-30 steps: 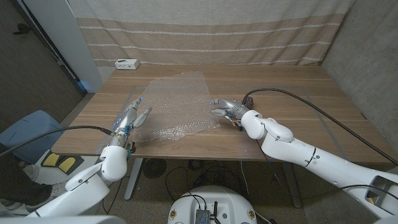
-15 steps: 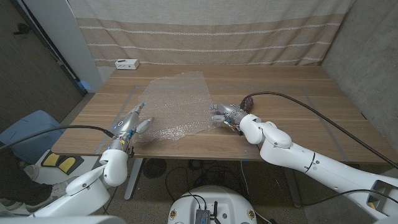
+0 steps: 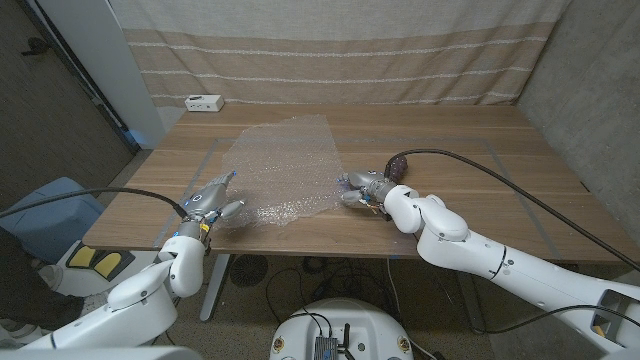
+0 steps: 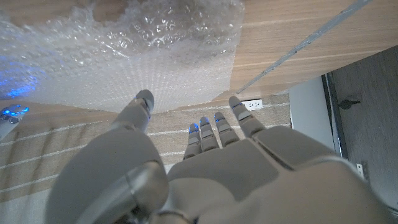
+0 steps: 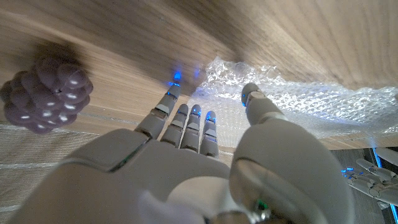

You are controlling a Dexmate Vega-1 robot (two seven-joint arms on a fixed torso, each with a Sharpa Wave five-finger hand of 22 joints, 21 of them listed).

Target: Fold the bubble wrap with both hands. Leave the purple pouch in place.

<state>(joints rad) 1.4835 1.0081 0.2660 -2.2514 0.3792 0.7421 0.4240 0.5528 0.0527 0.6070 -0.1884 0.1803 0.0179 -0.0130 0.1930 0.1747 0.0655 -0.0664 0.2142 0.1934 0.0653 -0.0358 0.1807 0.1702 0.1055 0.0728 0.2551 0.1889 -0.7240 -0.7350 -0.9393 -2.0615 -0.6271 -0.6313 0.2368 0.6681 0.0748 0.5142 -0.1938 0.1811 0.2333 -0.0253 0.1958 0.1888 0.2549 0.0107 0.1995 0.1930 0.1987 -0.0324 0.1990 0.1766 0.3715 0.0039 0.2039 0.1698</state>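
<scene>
Fingers of both robot hands are spread apart and hold nothing, each set reaching toward a near corner of the bubble wrap (image 3: 283, 172). Largest in the scene is the wooden table (image 3: 470, 150), seen from above. On it lies the bubble wrap, a clear sheet spread flat and slightly askew, from near the table's far edge toward its near edge. It looks light, limp and slippery, likely to sag when lifted, so a pinch at each near corner seems the best hold. At the sheet's near left corner, the left hand (image 3: 211, 198) has its fingertips at or just short of the edge; contact is hard to judge. At the near right edge, the right hand (image 3: 363, 186) points its fingers at the wrap. Both forearms stretch toward the table. Just behind the right hand sits the purple pouch (image 3: 398, 165), small, knobbly, clear of the sheet.
</scene>
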